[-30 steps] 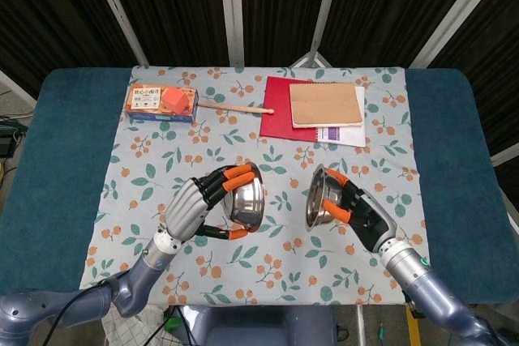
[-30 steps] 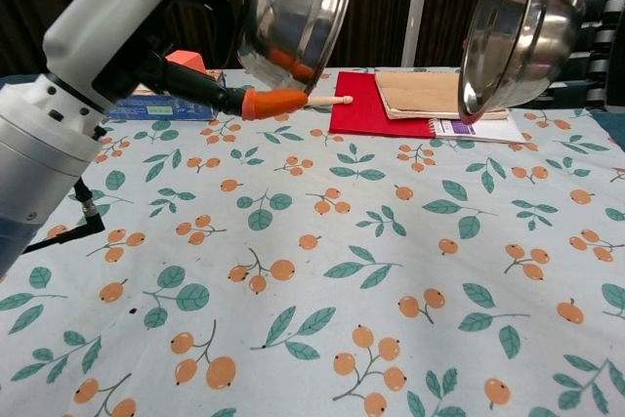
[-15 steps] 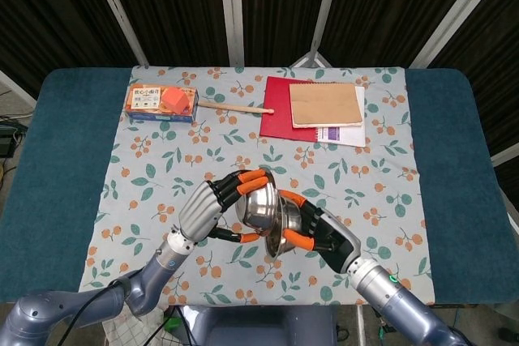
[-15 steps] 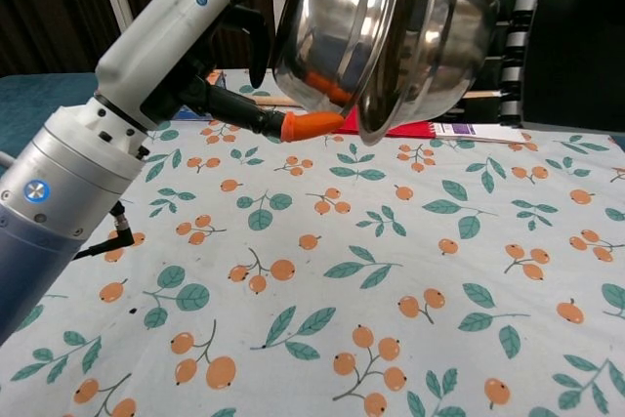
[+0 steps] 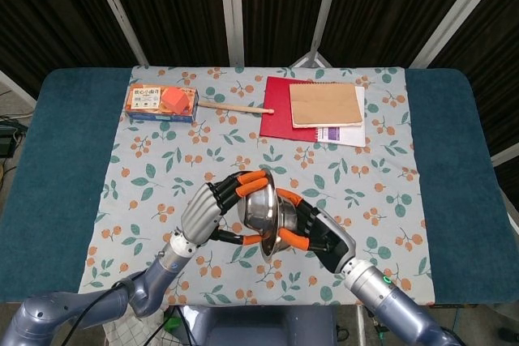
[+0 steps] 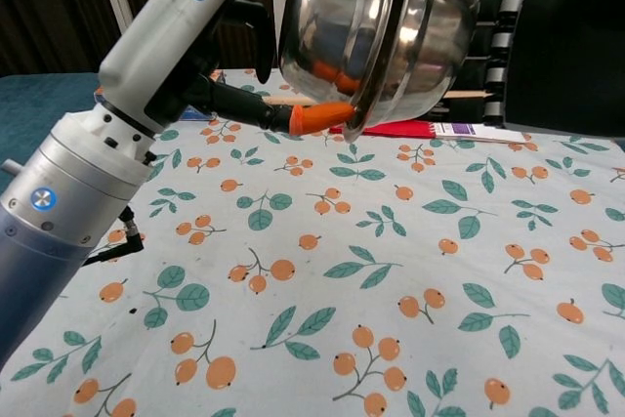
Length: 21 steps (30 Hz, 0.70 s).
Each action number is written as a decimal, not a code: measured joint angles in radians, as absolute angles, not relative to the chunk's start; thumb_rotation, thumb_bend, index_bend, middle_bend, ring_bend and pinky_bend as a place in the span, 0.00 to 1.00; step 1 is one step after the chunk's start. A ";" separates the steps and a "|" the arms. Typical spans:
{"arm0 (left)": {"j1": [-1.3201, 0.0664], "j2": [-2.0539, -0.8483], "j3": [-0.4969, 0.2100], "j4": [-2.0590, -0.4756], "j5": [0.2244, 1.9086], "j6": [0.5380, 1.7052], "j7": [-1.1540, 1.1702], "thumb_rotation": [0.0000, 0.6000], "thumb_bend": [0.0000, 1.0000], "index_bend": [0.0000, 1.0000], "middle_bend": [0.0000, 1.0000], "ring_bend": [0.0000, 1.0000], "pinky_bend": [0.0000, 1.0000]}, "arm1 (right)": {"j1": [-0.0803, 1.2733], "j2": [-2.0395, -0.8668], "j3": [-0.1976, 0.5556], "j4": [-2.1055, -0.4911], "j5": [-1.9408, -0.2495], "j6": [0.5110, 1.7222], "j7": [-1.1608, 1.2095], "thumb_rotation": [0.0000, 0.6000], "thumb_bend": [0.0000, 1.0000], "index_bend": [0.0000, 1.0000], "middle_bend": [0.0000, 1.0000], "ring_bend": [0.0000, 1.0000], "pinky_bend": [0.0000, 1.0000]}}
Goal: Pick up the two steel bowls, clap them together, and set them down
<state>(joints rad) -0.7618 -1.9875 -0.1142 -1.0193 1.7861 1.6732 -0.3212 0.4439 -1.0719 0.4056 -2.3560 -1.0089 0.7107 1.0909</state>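
Two steel bowls are held rim to rim in the air above the front middle of the flowered cloth (image 5: 146, 176). My left hand (image 5: 212, 210) grips the left bowl (image 5: 258, 207) with orange-tipped fingers wrapped over its back. The right bowl (image 5: 274, 228) shows edge-on in the head view, held by my right hand (image 5: 312, 232). In the chest view the left bowl (image 6: 342, 21) and the right bowl (image 6: 439, 21) meet at their rims, high in the frame, with the left hand's thumb (image 6: 317, 116) underneath. The right hand (image 6: 557, 51) fills the upper right there.
At the back of the cloth lie an orange and blue box (image 5: 160, 102), a wooden stick (image 5: 235, 107), and a red folder (image 5: 282, 111) with a brown notebook (image 5: 326, 104) on it. Teal table edges (image 5: 57, 168) flank the cloth.
A second ago the bowls were held apart. Both hands swung inward and the rims have come together; since half a second ago the right bowl has closed flush against the left one.
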 measured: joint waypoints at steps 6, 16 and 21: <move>-0.751 -1.945 -0.110 -1.051 1.791 1.679 -0.305 1.00 0.26 0.42 0.54 0.44 0.65 | 0.413 -1.022 0.418 -2.356 -1.005 0.738 1.089 1.00 0.36 0.69 0.63 0.59 0.80; -0.704 -1.779 -0.082 -1.226 1.803 1.679 -0.222 1.00 0.26 0.42 0.54 0.44 0.65 | 0.368 -0.960 0.395 -2.248 -0.979 0.825 0.980 1.00 0.36 0.69 0.63 0.58 0.80; -0.682 -1.719 -0.056 -1.286 1.781 1.622 -0.175 1.00 0.26 0.42 0.54 0.44 0.65 | 0.366 -0.994 0.355 -2.181 -1.022 0.873 0.860 1.00 0.37 0.67 0.61 0.57 0.80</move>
<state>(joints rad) -0.6818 -1.7195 -0.0563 -1.2862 1.7813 1.6222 -0.1753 0.3664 -0.9937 0.3549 -2.1807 -1.0216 0.8726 0.8596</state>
